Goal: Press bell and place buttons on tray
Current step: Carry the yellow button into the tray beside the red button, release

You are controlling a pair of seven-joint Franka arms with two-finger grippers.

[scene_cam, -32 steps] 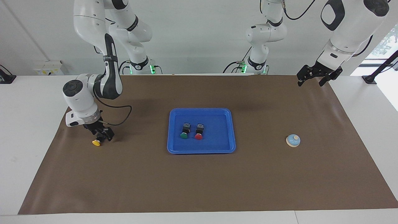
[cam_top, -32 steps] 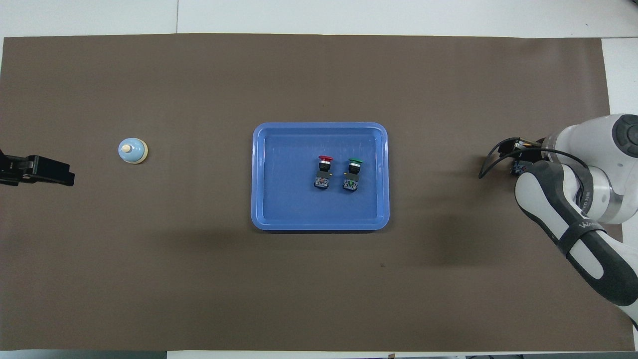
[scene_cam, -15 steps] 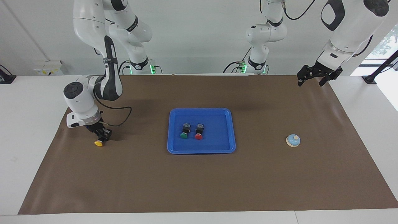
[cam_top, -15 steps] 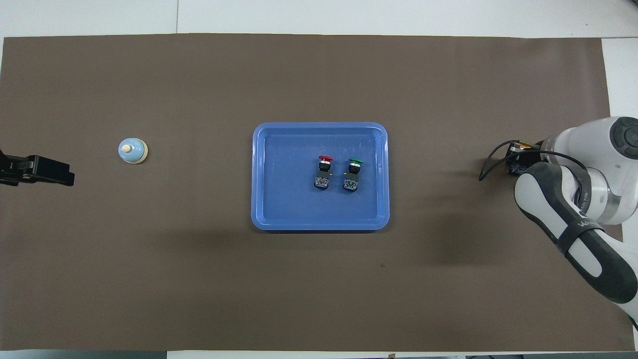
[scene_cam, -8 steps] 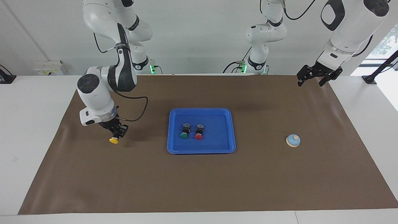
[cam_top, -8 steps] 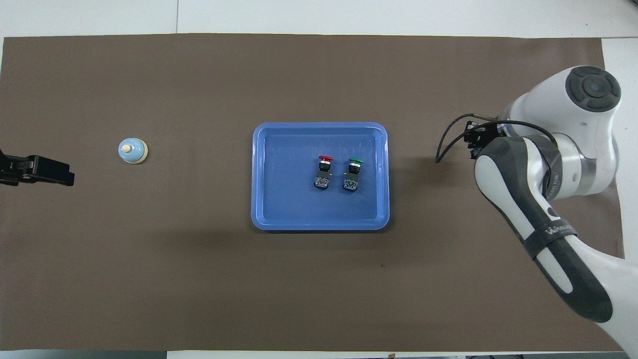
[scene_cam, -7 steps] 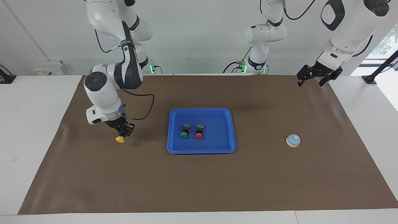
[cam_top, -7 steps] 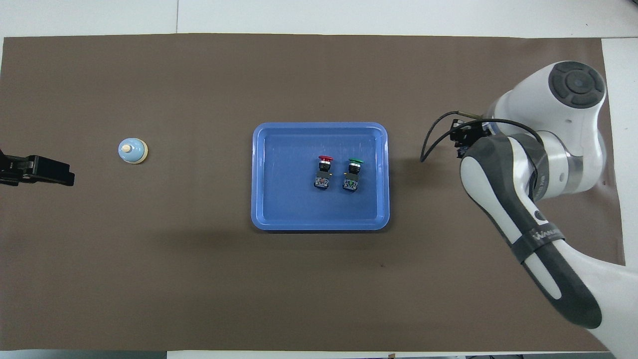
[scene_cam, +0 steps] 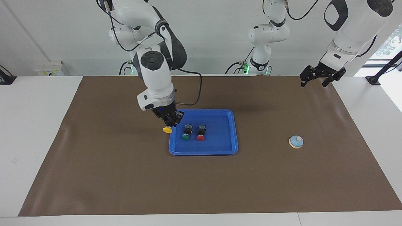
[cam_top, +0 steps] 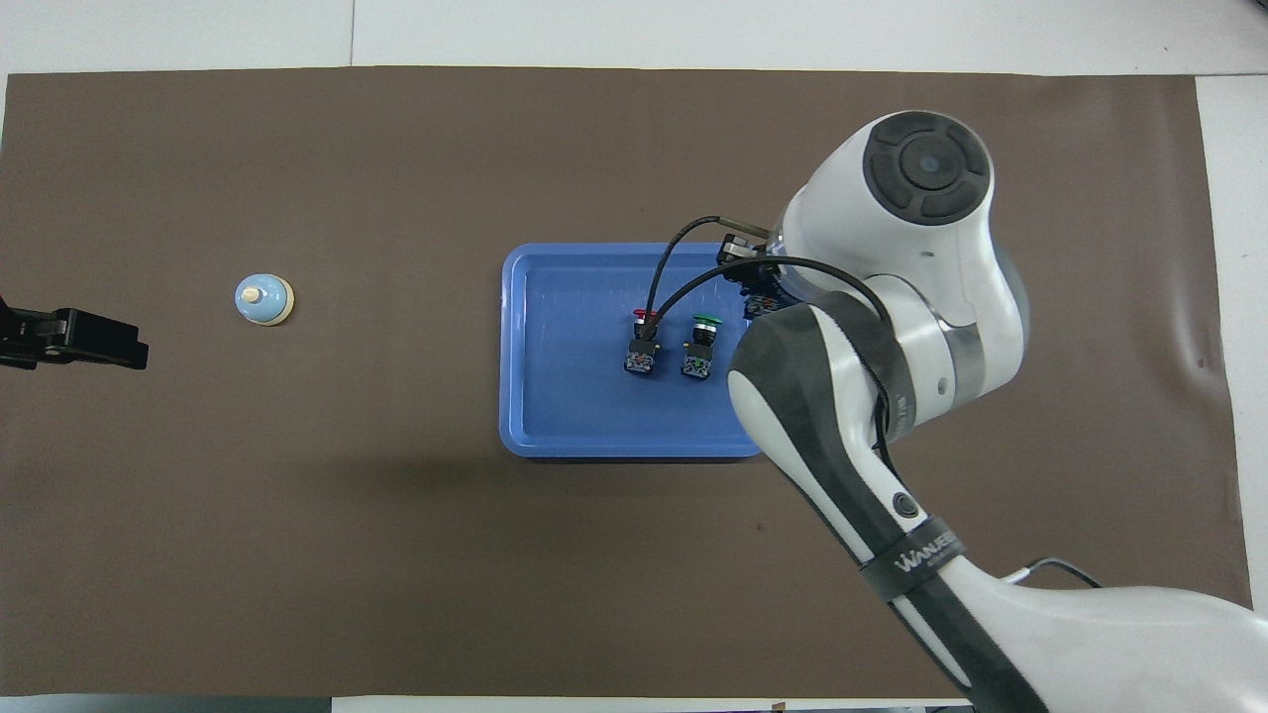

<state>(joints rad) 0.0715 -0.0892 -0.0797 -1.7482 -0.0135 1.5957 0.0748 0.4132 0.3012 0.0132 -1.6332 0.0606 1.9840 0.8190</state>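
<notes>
Bright, even light from overhead w/ extra daylight thru a window (scene_cam: pixel 389 40) at the facing view's edge; no hard glare, just a faint sheen on the brown mat (scene_cam: pixel 340 110) near it. Shadows are soft & diffuse: a blurry dark patch under my right arm (cam_top: pixel 892 327) beside the tray (cam_top: pixel 515 396), another on the mat nearer the robots. Both views sharp, no motion blur, little edge distortion.

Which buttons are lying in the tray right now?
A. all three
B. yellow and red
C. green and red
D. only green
C: the green button and red button lie in the tray, while the right gripper holds the yellow button in the air over the tray's rim.
</notes>
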